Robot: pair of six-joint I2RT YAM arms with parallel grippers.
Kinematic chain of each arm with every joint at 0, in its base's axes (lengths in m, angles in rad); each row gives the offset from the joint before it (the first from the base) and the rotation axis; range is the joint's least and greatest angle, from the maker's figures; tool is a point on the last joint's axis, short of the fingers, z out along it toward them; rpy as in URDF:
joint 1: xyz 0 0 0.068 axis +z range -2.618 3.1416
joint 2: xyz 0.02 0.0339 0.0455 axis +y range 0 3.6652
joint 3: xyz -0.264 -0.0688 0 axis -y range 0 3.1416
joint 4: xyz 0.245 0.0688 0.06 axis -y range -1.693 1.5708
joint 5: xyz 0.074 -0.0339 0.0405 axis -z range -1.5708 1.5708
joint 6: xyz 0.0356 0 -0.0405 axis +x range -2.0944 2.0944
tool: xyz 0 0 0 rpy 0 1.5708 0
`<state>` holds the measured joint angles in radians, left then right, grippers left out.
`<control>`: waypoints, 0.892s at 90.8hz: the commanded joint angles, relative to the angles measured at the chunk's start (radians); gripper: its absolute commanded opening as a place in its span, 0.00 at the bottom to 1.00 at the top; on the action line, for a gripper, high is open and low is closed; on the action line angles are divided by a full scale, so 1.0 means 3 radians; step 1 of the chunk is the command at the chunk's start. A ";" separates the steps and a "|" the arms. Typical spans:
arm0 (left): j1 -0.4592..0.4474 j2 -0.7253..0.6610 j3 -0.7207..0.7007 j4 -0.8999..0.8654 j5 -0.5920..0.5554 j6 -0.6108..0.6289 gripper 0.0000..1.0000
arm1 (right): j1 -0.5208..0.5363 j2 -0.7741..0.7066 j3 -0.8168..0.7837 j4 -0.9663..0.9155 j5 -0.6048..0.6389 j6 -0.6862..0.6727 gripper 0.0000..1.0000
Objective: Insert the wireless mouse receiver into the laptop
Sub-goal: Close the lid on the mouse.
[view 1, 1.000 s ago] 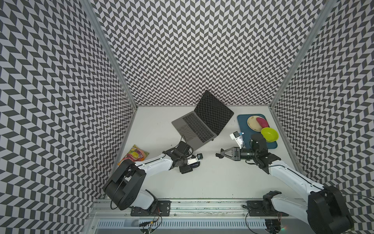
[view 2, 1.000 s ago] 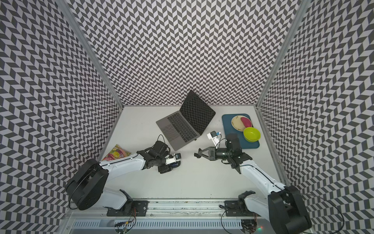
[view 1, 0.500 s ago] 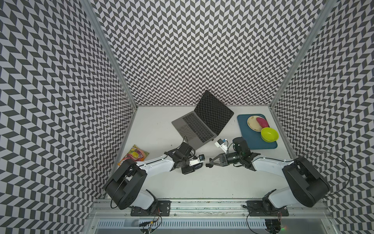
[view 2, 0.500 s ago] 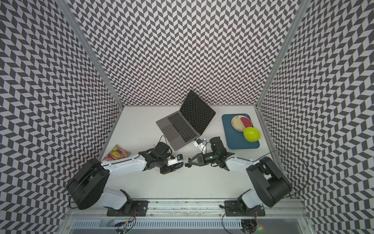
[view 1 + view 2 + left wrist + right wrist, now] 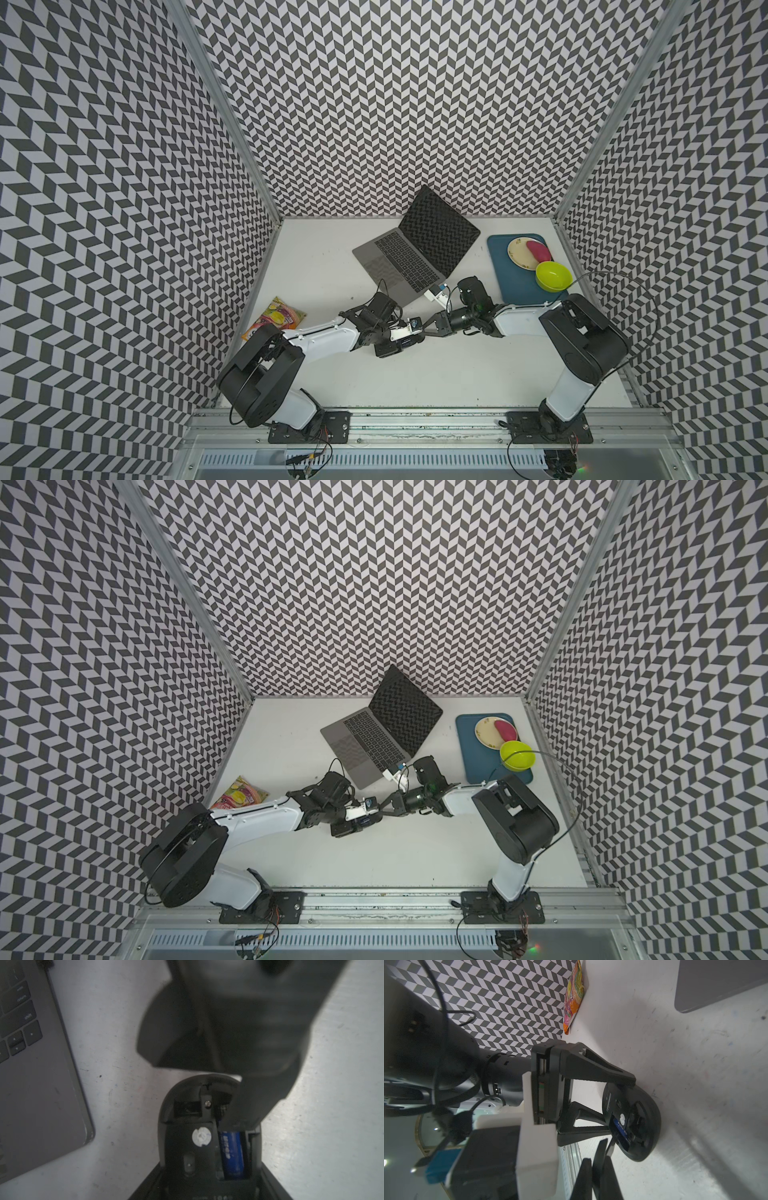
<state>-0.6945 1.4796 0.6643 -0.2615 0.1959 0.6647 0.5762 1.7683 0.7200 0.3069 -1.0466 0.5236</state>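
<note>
Tabletop (image 5: 415, 382) — R gripper (image 5: 424, 329) moved in, now at L-held mouse (image 5: 648, 1120).

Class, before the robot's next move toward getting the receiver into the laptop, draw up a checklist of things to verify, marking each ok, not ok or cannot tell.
1. left gripper clamped on the mouse: ok.
2. Mouse underside open, battery exposed: ok.
3. right gripper shut, tips at the open underside: ok.
4. receiver visible between the right gripper's tips: cannot tell.
5. laptop open on the table: ok.
</note>
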 commanded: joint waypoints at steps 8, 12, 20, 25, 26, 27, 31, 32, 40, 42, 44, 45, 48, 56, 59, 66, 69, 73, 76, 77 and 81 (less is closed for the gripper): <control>-0.0047 0.0064 0.0024 -0.0038 0.0018 0.0064 0.52 | 0.0049 0.0173 0.0103 0.0127 -0.0084 -0.0021 0.01; -0.0051 0.0064 0.0025 -0.0034 0.0012 0.0067 0.52 | 0.0048 0.0204 0.0116 0.0112 -0.0072 -0.0017 0.01; -0.0055 0.0069 0.0027 -0.0038 0.0003 0.0070 0.52 | 0.0048 0.0255 0.0139 0.0041 -0.0042 -0.0017 0.01; -0.0062 0.0069 0.0029 -0.0043 -0.0003 0.0070 0.52 | 0.0048 0.0281 0.0141 -0.0005 0.0002 -0.0017 0.01; -0.0065 0.0069 0.0032 -0.0043 -0.0003 0.0070 0.52 | 0.0048 0.0287 0.0144 -0.0018 0.0012 -0.0017 0.01; -0.0066 0.0069 0.0031 -0.0044 -0.0003 0.0070 0.52 | 0.0051 0.0295 0.0148 -0.0030 0.0019 -0.0022 0.01; -0.0070 0.0064 0.0029 -0.0041 -0.0008 0.0070 0.52 | 0.0051 0.0322 0.0163 -0.0092 0.0033 -0.0042 0.01; -0.0072 0.0067 0.0027 -0.0042 -0.0006 0.0070 0.52 | 0.0049 0.0330 0.0167 -0.0105 0.0038 -0.0047 0.01; -0.0078 0.0064 0.0034 -0.0048 -0.0014 0.0070 0.52 | 0.0049 0.0354 0.0198 -0.0216 0.0107 -0.0085 0.02; -0.0078 0.0064 0.0032 -0.0051 -0.0016 0.0070 0.52 | 0.0051 0.0350 0.0201 -0.0240 0.0121 -0.0098 0.03; -0.0078 0.0064 0.0031 -0.0053 -0.0020 0.0066 0.52 | 0.0049 0.0345 0.0209 -0.0263 0.0134 -0.0105 0.03; -0.0081 0.0064 0.0033 -0.0053 -0.0022 0.0065 0.52 | 0.0048 0.0339 0.0213 -0.0278 0.0142 -0.0110 0.03; -0.0083 0.0064 0.0035 -0.0054 -0.0031 0.0067 0.52 | 0.0048 0.0328 0.0226 -0.0316 0.0158 -0.0126 0.03; -0.0091 0.0059 0.0035 -0.0059 -0.0073 0.0070 0.52 | 0.0045 0.0313 0.0270 -0.0461 0.0216 -0.0153 0.03; -0.0093 0.0056 0.0035 -0.0056 -0.0100 0.0074 0.52 | 0.0043 0.0316 0.0277 -0.0500 0.0221 -0.0151 0.03; -0.0105 0.0036 0.0021 -0.0040 -0.0182 0.0087 0.52 | 0.0038 0.0307 0.0270 -0.0534 0.0224 -0.0098 0.03; -0.0113 0.0024 0.0010 -0.0032 -0.0204 0.0098 0.52 | 0.0031 0.0296 0.0272 -0.0557 0.0237 -0.0072 0.02; -0.0122 0.0001 -0.0002 -0.0018 -0.0228 0.0105 0.52 | 0.0024 0.0281 0.0278 -0.0598 0.0254 -0.0051 0.02; -0.0128 -0.0014 -0.0016 -0.0007 -0.0251 0.0106 0.52 | 0.0019 0.0271 0.0284 -0.0630 0.0269 -0.0036 0.02; -0.0131 -0.0018 -0.0016 -0.0002 -0.0255 0.0106 0.52 | 0.0018 0.0269 0.0286 -0.0640 0.0273 -0.0029 0.02; -0.0141 -0.0030 -0.0027 0.0005 -0.0286 0.0113 0.52 | 0.0009 0.0259 0.0289 -0.0674 0.0286 -0.0007 0.02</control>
<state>-0.7242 1.4803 0.6666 -0.2539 0.1516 0.6823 0.5858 1.8462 0.8066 0.1944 -1.0519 0.5091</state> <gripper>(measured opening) 0.624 0.074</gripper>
